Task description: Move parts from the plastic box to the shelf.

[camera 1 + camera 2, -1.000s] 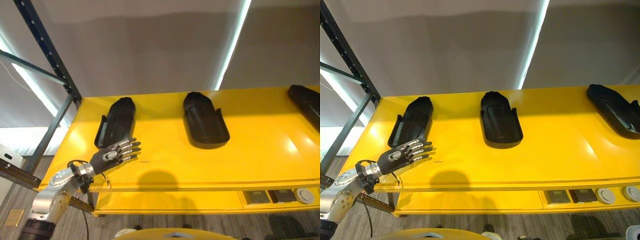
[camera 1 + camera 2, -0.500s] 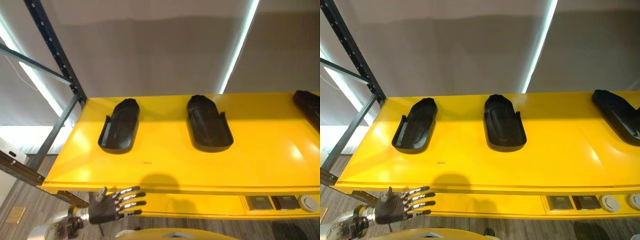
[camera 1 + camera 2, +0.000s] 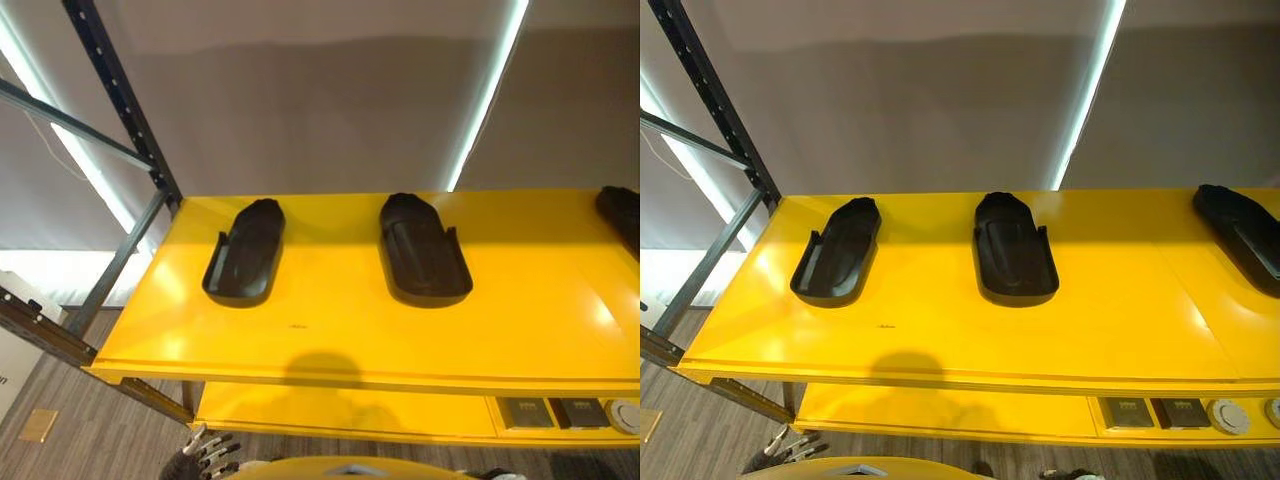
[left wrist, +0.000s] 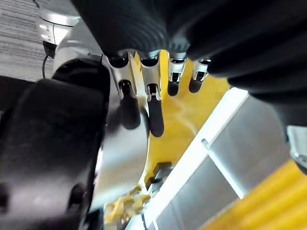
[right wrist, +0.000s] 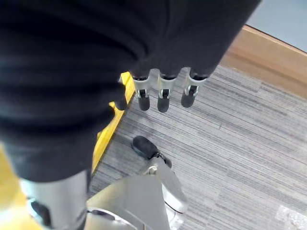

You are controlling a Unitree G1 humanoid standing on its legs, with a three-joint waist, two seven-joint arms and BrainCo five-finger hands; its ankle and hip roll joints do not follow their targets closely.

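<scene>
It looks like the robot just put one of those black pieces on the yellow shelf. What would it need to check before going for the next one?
1. Left part lies flat on the yellow shelf, away from the front edge: ok.
2. Middle part also lies flat, apart from the left one: ok.
3. A third part sits at the right end, partly cut off by the picture edge: cannot tell if fully seated.
4. Left robot hand is below the shelf, fingers straight and empty: ok.
5. Right robot hand hangs over the floor with straight fingers, holding nothing: ok.
6. Free shelf space between the middle and right parts for another piece: ok.
</scene>
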